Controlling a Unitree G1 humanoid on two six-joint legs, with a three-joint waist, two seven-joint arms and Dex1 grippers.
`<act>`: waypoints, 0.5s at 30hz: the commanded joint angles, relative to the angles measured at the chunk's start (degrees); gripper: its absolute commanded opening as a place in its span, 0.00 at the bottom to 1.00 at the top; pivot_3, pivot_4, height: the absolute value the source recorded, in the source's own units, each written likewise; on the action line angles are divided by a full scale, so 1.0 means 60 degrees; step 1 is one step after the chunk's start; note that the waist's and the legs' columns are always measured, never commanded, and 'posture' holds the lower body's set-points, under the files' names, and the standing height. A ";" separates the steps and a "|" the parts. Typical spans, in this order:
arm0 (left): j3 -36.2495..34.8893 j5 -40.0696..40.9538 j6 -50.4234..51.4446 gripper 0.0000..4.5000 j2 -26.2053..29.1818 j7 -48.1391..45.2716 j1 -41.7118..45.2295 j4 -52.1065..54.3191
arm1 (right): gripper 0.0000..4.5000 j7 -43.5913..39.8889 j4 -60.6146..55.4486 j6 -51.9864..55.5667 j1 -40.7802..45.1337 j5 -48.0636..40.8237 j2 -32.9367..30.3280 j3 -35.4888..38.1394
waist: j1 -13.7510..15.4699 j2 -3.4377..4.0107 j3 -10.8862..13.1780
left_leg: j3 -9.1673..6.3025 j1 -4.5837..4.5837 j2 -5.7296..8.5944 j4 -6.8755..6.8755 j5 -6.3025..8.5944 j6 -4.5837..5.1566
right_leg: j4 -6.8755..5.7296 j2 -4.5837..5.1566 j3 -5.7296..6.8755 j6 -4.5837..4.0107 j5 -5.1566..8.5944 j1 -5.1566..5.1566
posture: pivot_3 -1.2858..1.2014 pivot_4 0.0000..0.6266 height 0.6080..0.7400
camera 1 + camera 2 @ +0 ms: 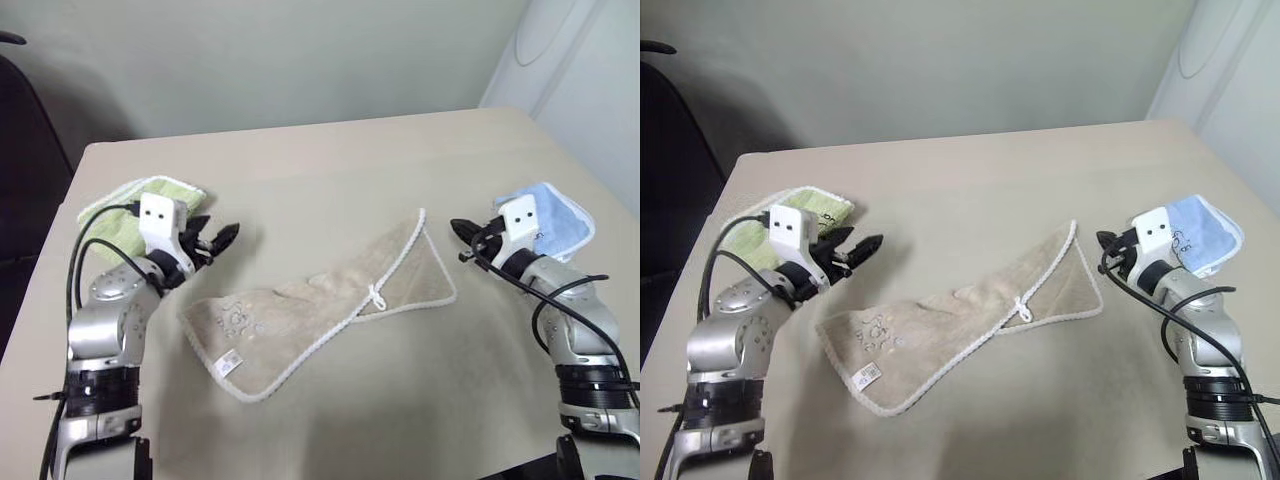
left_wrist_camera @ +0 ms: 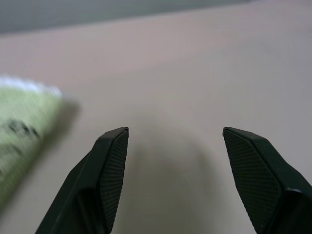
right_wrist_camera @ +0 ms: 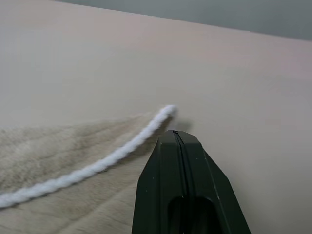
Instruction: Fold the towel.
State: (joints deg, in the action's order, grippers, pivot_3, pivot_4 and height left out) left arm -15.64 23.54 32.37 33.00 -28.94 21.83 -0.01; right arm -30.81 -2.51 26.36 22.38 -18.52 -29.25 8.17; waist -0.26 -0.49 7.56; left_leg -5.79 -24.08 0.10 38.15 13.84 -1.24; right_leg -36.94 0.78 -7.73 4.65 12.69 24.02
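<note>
Item: beige table (image 1: 320,160), matte, set against a pale grey-green wall (image 1: 280,50); a dark chair (image 1: 20,150) stands off its left edge and a white panel (image 1: 580,60) rises at the far right. At centre we find the towel (image 1: 320,305), tan with white edging, folded into a long slanted band, tag end nearest us. We note a green folded towel (image 1: 150,205) at left and a light blue folded towel (image 1: 550,220) at right. Our left gripper (image 1: 222,238) hovers with fingers spread wide, holding nothing; our right gripper (image 1: 460,227) is pinched closed, empty, near the towel's far corner.
</note>
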 commanded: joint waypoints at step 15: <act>0.0129 -0.0342 -0.0282 0.75 -0.0269 0.0419 0.0533 -0.0133 | 0.00 -0.0301 -0.0157 -0.1030 0.0048 0.0888 -0.0541 -0.0306 | 0.0039 0.0000 0.0000 | -0.0001 0.0000 0.0004 0.0007 0.0001 -0.0001 | 0.0001 0.0007 0.0004 -0.0005 -0.0003 -0.0006 | 0.52 0.24 1.00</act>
State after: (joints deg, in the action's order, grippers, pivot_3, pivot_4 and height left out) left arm -15.00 21.95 32.16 30.85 -26.18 24.58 -2.80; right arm -31.18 -2.65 22.91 22.33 -15.04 -30.85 6.87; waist -0.03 -0.49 7.56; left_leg -5.79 -24.07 0.12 38.19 13.85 -1.24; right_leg -36.94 0.82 -7.71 4.62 12.68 23.98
